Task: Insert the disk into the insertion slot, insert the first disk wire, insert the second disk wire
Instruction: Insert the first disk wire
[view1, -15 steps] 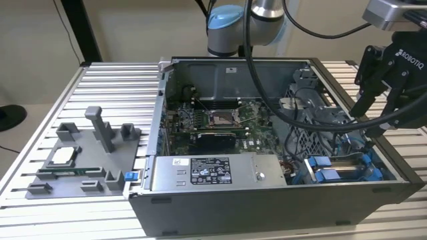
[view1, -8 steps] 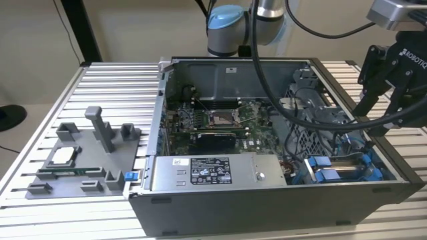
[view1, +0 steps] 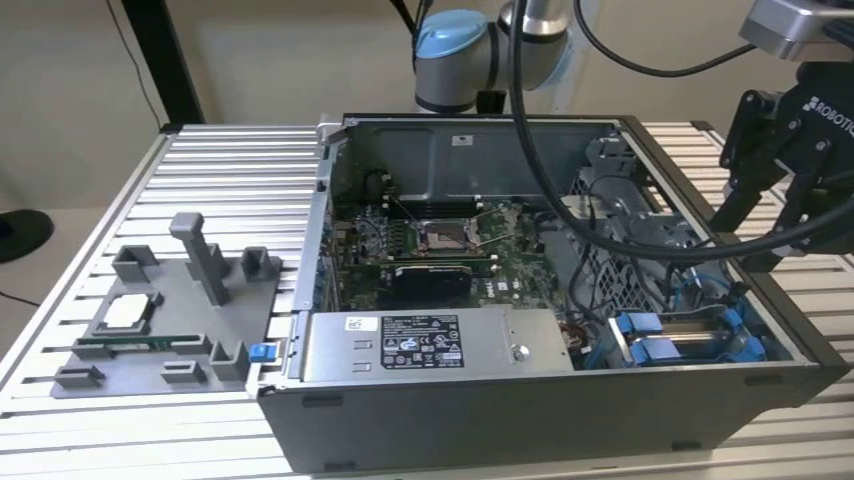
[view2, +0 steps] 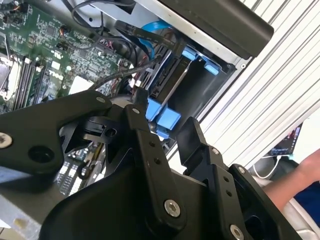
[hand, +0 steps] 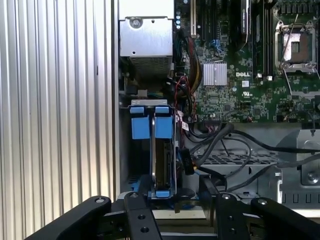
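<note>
First wrist view, one disk (hand: 162, 165) seated in insertion slot (hand: 132, 162), two blue tabs (hand: 150, 127), tool (hand: 172, 197) spread wide

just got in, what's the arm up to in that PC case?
The gripper hovers over the insertion slot of the open case, jaws open and empty. The disk, in its blue bracket, appears seated in the slot. Black cables run beside it; I can't tell whether either is plugged in.

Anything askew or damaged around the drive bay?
Nothing stands out. The disk sits straight in the insertion slot, black cables lying loose beside it. The gripper hangs open and empty over it.
</note>
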